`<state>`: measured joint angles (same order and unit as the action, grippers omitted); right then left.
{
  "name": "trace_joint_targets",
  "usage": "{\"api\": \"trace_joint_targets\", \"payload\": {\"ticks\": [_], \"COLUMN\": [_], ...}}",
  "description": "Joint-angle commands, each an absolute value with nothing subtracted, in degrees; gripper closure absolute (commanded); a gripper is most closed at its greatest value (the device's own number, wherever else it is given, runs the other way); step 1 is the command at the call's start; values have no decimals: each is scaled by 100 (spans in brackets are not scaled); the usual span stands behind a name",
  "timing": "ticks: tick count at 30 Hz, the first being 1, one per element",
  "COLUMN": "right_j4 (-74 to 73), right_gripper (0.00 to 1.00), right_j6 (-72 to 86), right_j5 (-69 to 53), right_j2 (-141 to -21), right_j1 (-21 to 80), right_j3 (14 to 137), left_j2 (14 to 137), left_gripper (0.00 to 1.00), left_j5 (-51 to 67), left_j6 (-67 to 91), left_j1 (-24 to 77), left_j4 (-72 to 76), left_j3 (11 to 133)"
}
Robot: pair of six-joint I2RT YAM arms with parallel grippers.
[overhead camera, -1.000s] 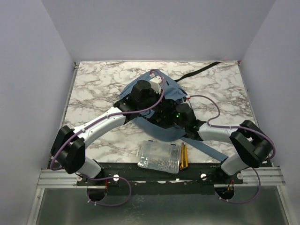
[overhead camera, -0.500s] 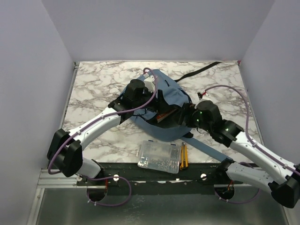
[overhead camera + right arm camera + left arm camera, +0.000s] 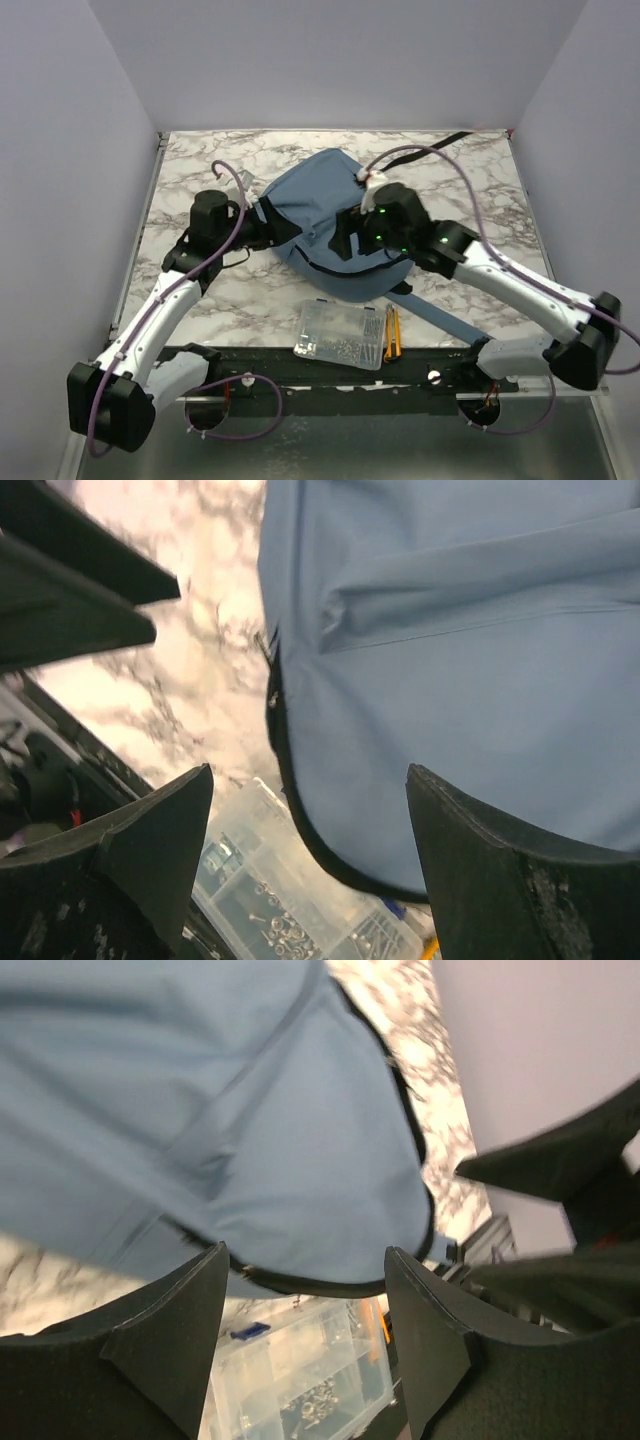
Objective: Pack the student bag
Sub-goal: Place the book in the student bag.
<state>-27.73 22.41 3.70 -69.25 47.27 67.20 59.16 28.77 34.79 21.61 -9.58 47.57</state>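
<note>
Mid-worktop (image 3: 200, 170), student bag (image 3: 325, 225) lying flat, dark zip line showing on top. Left end effector (image 3: 302, 1255) hovering at bag's left edge, fingers spreading wide, gripping nothing. Right end effector (image 3: 308, 770) hanging over bag's right side, fingers also standing wide apart, empty. Clear plastic box (image 3: 340, 335) sitting just beside bag's near edge. Yellow pencils (image 3: 391, 335) lying near bag's near-right corner.

Clear plastic parts box (image 3: 340, 335) sits at the near edge of the desk (image 3: 200, 180), roughly mid-width, with small hardware in its compartments. Two yellow-orange pencils (image 3: 391, 335) lie just beside its right end, side by side. Desk top is a grey-white marble pattern.
</note>
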Motion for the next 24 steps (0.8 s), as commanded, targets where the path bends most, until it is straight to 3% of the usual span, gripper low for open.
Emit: {"api": "trace_joint_targets", "payload": {"ticks": [1,7,13,16,20,24], "right_j4": [-2388,-2092,-2187,-2659,-3013,-3257], "right_gripper": [18,22,40,31,27,29], "right_j6": [1696,1210,1409,2214,2852,2477], "right_j5": [312,663,898,1802,1562,976], "right_j2": [-8106,-9395,-10000,-9701,-8625,-7794], "right_j1": [5271,5791,5844,5697,4652,3120], "right_j3": [7038,7764,8170,8234,7522,6768], "left_j2": [5683,5741,6081,6137,5977,5866], "left_gripper": [34,39,43,43,41,41], "left_j5": [2989,3216,3599,3874,4025,3800], "left_j6": [4685,5657,5937,5522,5117,4847], "left_j1": [1378,846,764,782,1112,1741], "left_j4": [-1604,-1323,-859,-812,-587,-417], "left_j3": [4122,3383,3211,3391,3481,3707]}}
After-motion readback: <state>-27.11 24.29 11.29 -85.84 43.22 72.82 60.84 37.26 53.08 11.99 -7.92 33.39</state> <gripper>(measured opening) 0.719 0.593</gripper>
